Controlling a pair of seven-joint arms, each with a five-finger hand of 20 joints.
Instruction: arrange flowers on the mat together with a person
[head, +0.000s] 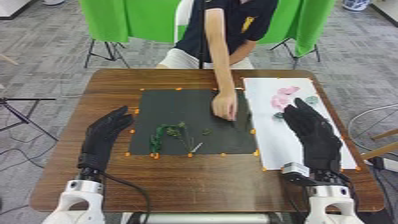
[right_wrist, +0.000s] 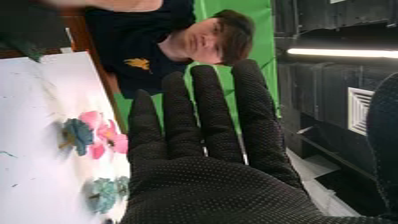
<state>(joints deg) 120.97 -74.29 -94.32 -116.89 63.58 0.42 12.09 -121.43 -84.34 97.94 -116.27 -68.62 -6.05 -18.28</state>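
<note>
My left hand (head: 108, 131), open with straight fingers, is beside the dark mat (head: 164, 106) at its left edge. Over the white sheet (head: 269, 126) is my right hand (head: 313, 131), open and holding nothing; in the right wrist view the same hand (right_wrist: 209, 172) has its fingers straight and spread. Green stems and leaves (head: 169, 134) lie on the mat's lower left part. A person's hand (head: 225, 106) reaches down onto the mat's right part; whether it holds anything I cannot tell. Pink flowers (head: 282, 98) lie on the sheet, in the right wrist view too as pink flowers (right_wrist: 108, 136).
Blue-green flowers (right_wrist: 104, 194) lie on the sheet near the pink ones. Orange markers surround the mat on the wooden table (head: 204, 187). A black cable (head: 133, 186) runs beside my left wrist. The person's arm (head: 216, 52) spans the table's far side.
</note>
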